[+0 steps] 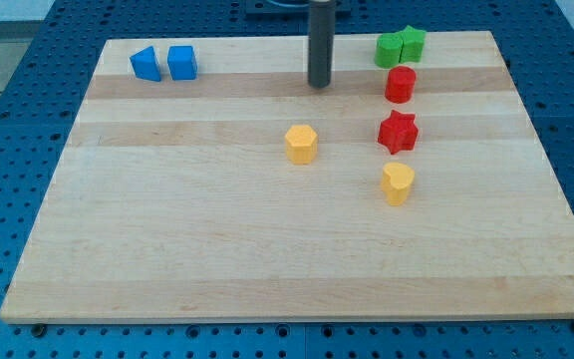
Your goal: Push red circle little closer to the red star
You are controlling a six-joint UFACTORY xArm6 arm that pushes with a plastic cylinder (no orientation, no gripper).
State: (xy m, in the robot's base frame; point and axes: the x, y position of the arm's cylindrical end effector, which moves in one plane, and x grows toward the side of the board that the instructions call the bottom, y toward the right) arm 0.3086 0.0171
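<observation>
A: Surface first. Pale wooden board (pixel 267 249), planked grain running side to side, lying on a blue perforated table (pixel 28 30) that shows along all four edges. Room beyond: only a sliver at the view's top, something grey with a cable at the upper left, something red at the upper right edge, too little to tell.

B: Rod?

A: Dark, upright, coming down from the view's top centre. My tip (pixel 319 86) is on the board near its top edge. No fingers on this rig, so nothing to be apart or together; the tip touches no block.

B: Count.

A: Eight blocks. Two blue: a blue triangle-like block (pixel 145 64) and a blue cube (pixel 181 62), just beside each other at the top left. Two green: a green block (pixel 390 50) and a green star (pixel 413 42), touching, top right; the first one's shape I cannot make out. Two red. Two yellow: a yellow hexagon (pixel 301 144) mid-board, and a yellow heart (pixel 398 183) lower right.

B: Task pieces?

A: Red circle (pixel 400 84) sits just below the green pair, to the right of my tip with a clear gap between. Red star (pixel 398 132) lies directly below the circle, apart from it, and above the yellow heart.
</observation>
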